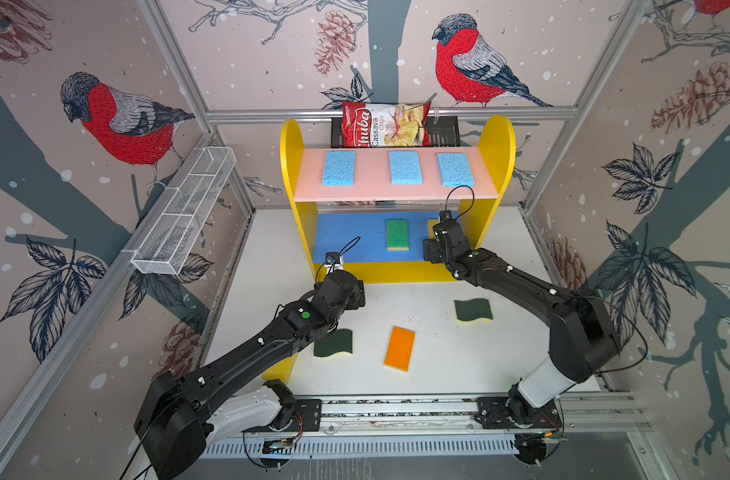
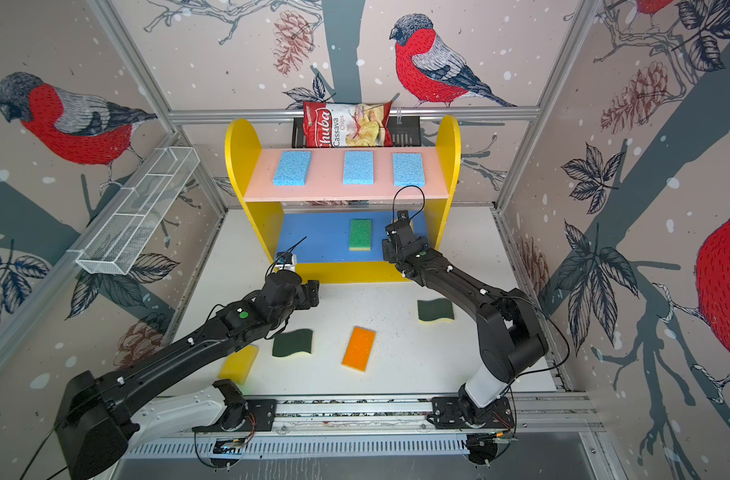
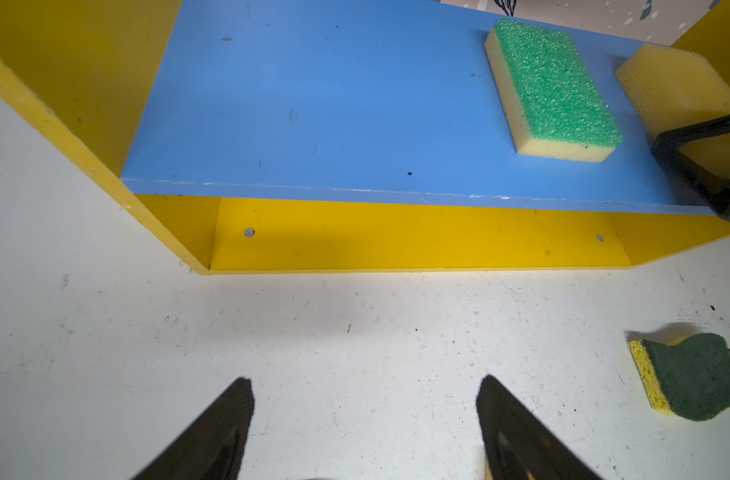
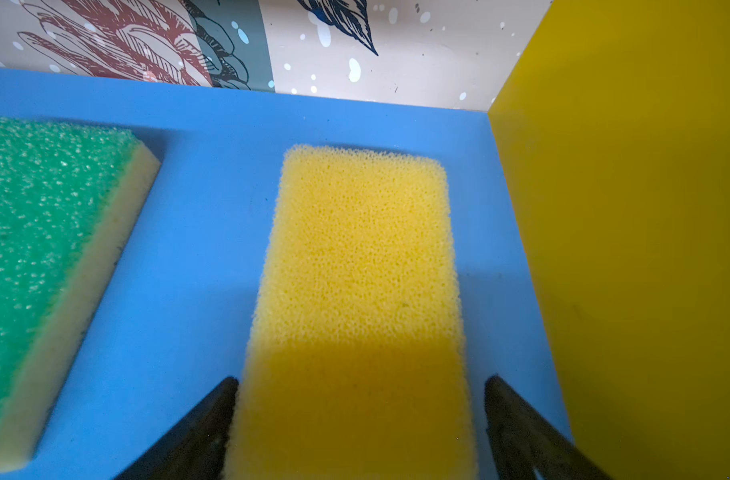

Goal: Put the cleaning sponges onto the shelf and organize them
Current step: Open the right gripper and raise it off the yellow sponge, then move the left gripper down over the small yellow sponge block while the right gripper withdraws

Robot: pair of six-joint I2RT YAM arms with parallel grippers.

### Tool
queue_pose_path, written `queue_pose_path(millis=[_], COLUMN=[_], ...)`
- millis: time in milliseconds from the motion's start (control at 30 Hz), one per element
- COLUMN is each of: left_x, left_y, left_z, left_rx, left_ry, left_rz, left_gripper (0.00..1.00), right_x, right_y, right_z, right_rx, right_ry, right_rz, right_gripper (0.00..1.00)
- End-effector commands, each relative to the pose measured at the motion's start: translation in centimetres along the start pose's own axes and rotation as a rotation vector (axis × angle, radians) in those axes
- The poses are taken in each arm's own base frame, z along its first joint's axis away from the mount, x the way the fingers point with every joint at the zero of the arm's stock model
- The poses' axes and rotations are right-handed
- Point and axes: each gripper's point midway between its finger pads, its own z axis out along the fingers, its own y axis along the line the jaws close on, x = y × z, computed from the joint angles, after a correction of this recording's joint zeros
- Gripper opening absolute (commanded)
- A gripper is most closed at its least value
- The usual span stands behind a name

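The shelf [image 1: 371, 185] holds three light blue sponges [image 1: 405, 167] on its pink board. On the blue board [image 3: 313, 104] lie a green-topped sponge [image 1: 397, 234] and a yellow sponge [image 4: 359, 257], flat beside the right yellow side. My right gripper [image 4: 362, 379] is open around the yellow sponge's near end, one finger clear of it. My left gripper [image 3: 365, 379] is open and empty over the white table before the shelf. Two wavy dark-green sponges [image 1: 473, 309] [image 1: 334, 343], an orange-topped sponge [image 1: 400, 348] and another yellow sponge [image 2: 238, 363] lie on the table.
A red chips bag [image 1: 386, 124] sits in a black rack [image 1: 442, 131] behind the shelf. A white wire basket [image 1: 184, 212] hangs on the left wall. The left arm [image 1: 272, 336] covers part of the table's yellow sponge.
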Motion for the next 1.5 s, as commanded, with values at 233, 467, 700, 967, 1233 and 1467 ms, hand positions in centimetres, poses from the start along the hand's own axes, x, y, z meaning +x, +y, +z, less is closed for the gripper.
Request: queue_pose_path(millis=[233, 467, 700, 967, 1233, 1467], left_x=[0.1, 1.5, 2.3, 4.9, 6.4, 9.5], left_y=[0.8, 3.3, 6.1, 10.4, 14.3, 15.9], left_z=[-0.5, -0.6, -2.6, -4.2, -5.7, -5.9], left_rx=[-0.027, -0.151, -0.257, -0.399, -0.425, -0.473], left_ry=[-0.001, 0.034, 0.067, 0.137, 0.156, 0.238], left_rz=[-0.008, -0.065, -0.126, -0.296, -0.548, -0.650], left_gripper=[0.85, 0.86, 0.87, 0.89, 0.91, 0.89], right_x=[-0.7, -0.2, 0.9, 2.7, 4.7, 6.0], right_y=[0.9, 1.5, 1.0, 0.8, 1.4, 1.7], right_z=[-3.0, -5.6, -8.7, -11.1, -12.4, -12.7], right_rx=[0.000, -0.021, -0.074, -0.188, -0.302, -0.353], right_ry=[-0.013, -0.026, -0.042, -0.059, -0.058, -0.060], right_rz=[-0.027, -0.008, 0.021, 0.079, 0.139, 0.136], right_gripper=[0.96, 0.98, 1.00, 1.00, 1.00, 0.99])
